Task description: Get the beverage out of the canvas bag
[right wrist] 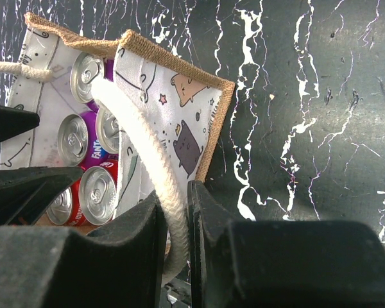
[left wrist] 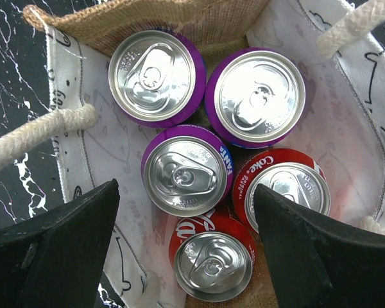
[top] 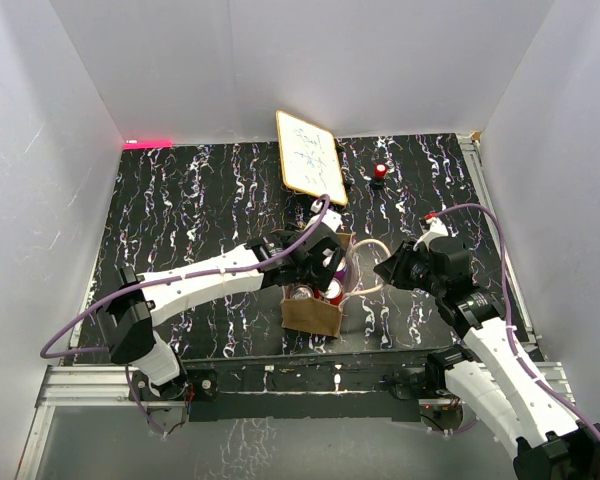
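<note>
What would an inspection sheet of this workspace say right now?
Surface: black tabletop with white marbling.
Job's things: canvas bag standing open; three purple cans and two red cans upright inside.
Clutter: wood-framed whiteboard at the far side; small red object to its right.
Grippers: left gripper open over the bag mouth; right gripper shut on the cream rope handle.
Cables: purple cables looping along both arms.
Surroundings: white walls on three sides; pink strip at the far left corner.
</note>
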Robot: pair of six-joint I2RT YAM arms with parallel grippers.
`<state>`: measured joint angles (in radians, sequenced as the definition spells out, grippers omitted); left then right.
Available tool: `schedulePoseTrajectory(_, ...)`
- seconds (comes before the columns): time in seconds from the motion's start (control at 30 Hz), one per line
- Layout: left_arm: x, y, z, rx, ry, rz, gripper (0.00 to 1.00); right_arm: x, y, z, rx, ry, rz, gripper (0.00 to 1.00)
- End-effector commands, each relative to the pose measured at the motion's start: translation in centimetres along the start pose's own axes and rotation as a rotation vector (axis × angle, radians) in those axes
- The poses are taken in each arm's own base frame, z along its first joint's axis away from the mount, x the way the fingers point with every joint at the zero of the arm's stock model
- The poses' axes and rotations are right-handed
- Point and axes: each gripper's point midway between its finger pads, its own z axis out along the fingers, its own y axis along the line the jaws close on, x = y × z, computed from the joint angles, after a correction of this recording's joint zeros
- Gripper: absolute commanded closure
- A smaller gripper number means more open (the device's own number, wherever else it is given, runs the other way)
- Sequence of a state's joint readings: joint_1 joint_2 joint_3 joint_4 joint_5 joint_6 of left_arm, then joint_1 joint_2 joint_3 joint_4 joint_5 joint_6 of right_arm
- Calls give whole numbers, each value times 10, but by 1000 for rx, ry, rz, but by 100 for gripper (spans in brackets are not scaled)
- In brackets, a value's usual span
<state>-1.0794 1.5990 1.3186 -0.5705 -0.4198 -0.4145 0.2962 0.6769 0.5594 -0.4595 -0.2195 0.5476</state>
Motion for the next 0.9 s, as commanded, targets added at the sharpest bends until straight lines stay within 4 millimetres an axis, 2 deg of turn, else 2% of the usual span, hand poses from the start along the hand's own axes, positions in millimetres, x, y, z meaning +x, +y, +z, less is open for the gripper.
schedulePoseTrajectory(0.0, 2, 4, -12, 14, 15, 11, 17, -13, 8, 1, -37, -52, -28, 80)
schedulePoseTrajectory(0.23, 18, 7, 7, -48, 103, 54, 19, -13, 8, 1, -38, -51, -29, 80)
schedulePoseTrajectory(0.5, 27, 10, 22, -83, 118, 61, 32, -13, 8, 0, -39, -53, -29, 80)
schedulePoseTrajectory(0.6, 20, 8, 17, -73, 97, 45, 33, -12, 8, 1, -40, -51, -29, 80)
schedulePoseTrajectory(0.87, -17, 2, -12, -3, -5, -9, 32, -11, 6, 3, -32, -43, -28, 80)
